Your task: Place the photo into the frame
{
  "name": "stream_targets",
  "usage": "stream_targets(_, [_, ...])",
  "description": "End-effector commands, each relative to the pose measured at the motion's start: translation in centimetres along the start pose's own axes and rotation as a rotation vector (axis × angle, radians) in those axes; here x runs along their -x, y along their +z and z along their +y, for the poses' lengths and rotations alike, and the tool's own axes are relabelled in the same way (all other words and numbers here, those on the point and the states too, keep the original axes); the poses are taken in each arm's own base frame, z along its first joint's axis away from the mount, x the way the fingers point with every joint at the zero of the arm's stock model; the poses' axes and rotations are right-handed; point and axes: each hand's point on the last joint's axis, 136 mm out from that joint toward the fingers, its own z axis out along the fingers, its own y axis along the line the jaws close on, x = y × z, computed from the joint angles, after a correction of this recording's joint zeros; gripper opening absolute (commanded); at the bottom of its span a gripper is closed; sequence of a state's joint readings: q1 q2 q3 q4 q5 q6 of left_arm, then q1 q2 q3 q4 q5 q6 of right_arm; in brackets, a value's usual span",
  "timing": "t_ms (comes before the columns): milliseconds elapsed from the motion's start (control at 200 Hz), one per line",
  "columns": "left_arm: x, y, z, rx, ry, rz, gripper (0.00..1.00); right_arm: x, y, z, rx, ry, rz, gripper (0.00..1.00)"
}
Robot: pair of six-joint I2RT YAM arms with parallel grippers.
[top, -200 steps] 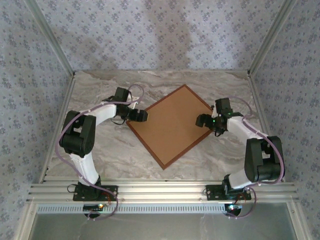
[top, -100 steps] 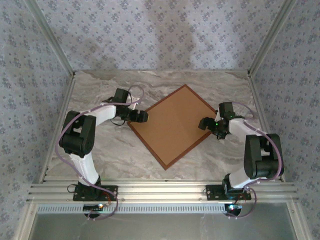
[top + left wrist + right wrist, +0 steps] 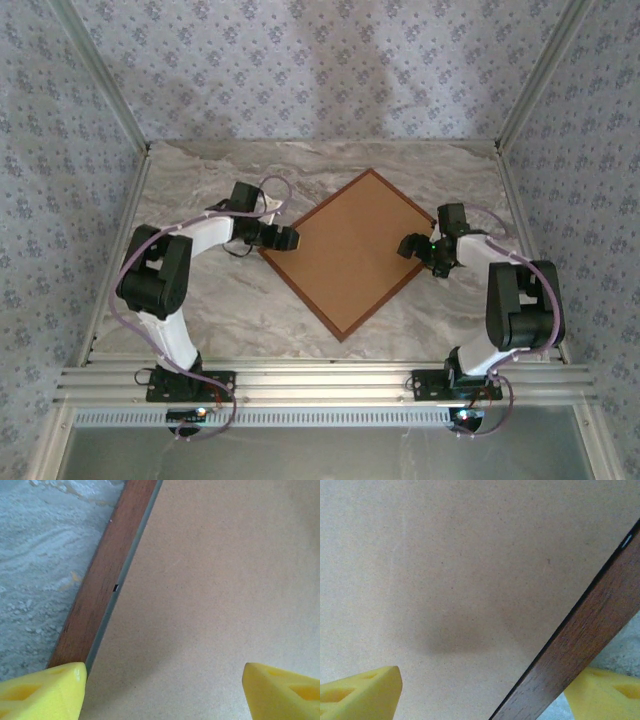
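Top view, frame: the frame lies flat on the marbled surface. It is turned like a diamond with one corner toward the arm bases, and it sits between the two arms.
Top view, backing board: a plain brown backing board faces up and fills the frame's opening.
Top view, left tool: the left tool is at the frame's left corner, pointing in over it.
Top view, right tool: the right tool is at the frame's right side, pointing in over the board's margin.
Left wrist view, left tool: the left tool is spread wide and grips nothing. One of its yellow fingers is at the wooden strip's outer side and the other is well out over the board.
Left wrist view, frame: the reddish-brown strip of the frame runs diagonally. The pale surface is on its left and the backing board on its right.
Left wrist view, contact: I cannot tell whether the fingers touch the frame.
Right wrist view, right tool: the right tool is also spread wide with nothing clamped. One of its fingers is over the board and the other is beyond the strip.
Right wrist view, frame: the frame crosses the lower right corner. The backing board is on its left, and a sliver of surface shows on its right.
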State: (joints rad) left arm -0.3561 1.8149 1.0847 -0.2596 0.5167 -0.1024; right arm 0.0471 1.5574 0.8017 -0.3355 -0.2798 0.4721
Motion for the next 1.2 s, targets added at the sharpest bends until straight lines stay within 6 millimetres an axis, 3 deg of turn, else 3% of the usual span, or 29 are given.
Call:
stream_targets(0, [-6.0,1.3,-4.4,-0.156,-0.024,0.185,0.80,0.9,1.0,3.5,0.133,-0.058,0.012,0.86])
stream_targets(275, [-9.3,0.7,-6.0,-0.144,-0.020,0.215,0.78,2.8,2.1,3.3,0.088,-0.100,0.042,0.85])
stream_targets(510, [-10.7,-0.4,-5.1,-0.070,-0.052,0.184,0.77,5.7,2.7,2.8,0.017,-0.130,0.024,0.85])
stream_targets(740, [-11.5,-1.3,-4.4,-0.025,-0.092,0.143,0.77,9.1,3.0,4.4,0.025,-0.152,-0.013,0.85])
stream_targets(1050, [-10.2,-2.2,-4.3,-0.013,-0.110,0.066,0.77,10.0,1.7,7.3,0.115,-0.194,-0.049,0.84])
stream_targets(1194, [-9.0,-2.5,-3.9,0.009,-0.115,0.017,0.78,10.4,1.9,7.0,0.103,-0.193,-0.043,0.84])
